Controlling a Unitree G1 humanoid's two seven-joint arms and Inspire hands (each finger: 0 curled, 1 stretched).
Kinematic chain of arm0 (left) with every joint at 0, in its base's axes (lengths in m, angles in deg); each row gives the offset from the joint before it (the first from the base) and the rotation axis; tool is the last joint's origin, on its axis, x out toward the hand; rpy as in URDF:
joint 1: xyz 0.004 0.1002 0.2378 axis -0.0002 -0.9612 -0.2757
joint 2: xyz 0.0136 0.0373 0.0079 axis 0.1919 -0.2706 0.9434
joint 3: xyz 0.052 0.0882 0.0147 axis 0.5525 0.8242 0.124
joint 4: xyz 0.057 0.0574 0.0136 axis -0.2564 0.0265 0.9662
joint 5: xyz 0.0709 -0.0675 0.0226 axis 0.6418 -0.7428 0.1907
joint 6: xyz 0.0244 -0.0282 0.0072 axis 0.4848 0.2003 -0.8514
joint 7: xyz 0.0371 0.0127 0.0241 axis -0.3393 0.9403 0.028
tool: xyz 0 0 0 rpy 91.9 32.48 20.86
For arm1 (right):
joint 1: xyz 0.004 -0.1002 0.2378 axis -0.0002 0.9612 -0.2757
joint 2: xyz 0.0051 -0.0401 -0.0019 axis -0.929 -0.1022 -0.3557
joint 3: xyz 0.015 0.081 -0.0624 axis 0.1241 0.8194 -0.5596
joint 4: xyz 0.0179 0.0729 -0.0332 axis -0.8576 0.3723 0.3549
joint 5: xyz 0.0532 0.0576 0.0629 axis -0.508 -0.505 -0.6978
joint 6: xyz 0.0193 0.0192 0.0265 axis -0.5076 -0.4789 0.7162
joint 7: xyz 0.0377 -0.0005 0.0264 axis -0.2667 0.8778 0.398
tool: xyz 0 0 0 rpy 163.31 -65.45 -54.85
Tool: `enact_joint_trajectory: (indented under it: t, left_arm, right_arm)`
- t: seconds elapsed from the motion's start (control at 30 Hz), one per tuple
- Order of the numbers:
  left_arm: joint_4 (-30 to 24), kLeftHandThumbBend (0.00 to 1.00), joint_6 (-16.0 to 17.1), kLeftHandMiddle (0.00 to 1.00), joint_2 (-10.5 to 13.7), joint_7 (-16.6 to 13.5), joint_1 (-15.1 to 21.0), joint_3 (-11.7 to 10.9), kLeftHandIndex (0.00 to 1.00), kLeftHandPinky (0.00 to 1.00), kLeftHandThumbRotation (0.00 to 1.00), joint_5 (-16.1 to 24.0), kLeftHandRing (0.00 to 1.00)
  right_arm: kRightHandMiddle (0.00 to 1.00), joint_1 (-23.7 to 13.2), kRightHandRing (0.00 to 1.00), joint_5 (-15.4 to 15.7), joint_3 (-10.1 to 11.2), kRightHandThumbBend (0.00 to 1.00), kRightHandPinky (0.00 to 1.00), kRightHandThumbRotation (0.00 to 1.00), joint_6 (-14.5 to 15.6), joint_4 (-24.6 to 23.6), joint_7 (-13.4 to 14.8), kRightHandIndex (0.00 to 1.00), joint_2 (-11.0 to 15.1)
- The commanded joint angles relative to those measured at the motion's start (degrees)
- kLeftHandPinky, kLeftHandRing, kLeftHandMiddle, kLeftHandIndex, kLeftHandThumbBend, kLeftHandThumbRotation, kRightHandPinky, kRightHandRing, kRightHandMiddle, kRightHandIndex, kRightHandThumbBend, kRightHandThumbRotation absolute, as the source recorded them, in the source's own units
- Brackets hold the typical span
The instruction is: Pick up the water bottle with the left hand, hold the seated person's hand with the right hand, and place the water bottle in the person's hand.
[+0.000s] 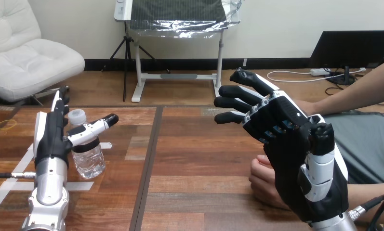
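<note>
the water bottle (87,156) stood upright on the table's (199,159) left part, just beside the left hand (50,137), whose fingers were straight, its thumb crossing the bottle's neck. the right hand (286,144), spread wide, partly covered the person's hand (263,179); bare wood lay between the two sides.

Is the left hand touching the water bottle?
Cannot tell: in the head view the thumb of the left hand crosses the water bottle, hiding any gap.

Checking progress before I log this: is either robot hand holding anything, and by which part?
Nothing is held. The left hand is open beside the standing bottle; the right hand is open over the person's hand.
</note>
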Motion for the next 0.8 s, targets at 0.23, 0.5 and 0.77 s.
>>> enact_joint_trajectory:
  t: [0.23,0.5,0.77]
  left_arm:
    - [2.26,0.87,-2.83,0.97,-0.12,0.13,3.23,0.42,0.98,0.89,0.19,-0.6,0.95]
    - [2.82,0.85,-4.05,0.97,0.05,0.18,3.46,0.76,0.99,0.89,0.18,-0.24,0.95]
    - [3.92,0.83,-5.11,0.98,0.22,0.14,3.96,1.07,1.0,0.89,0.17,0.17,0.96]
  right_arm:
    - [0.8,-2.75,0.78,-0.68,0.47,0.65,0.7,1.0,-0.59,-0.55,-0.03,0.84,-0.56]
    - [0.8,-2.55,0.78,-0.83,0.57,0.65,0.7,1.0,-0.38,-0.86,-0.04,0.84,-0.38]
    - [0.8,-2.54,0.78,-0.87,0.65,0.66,0.69,1.0,-0.31,-1.02,0.0,0.84,-0.29]
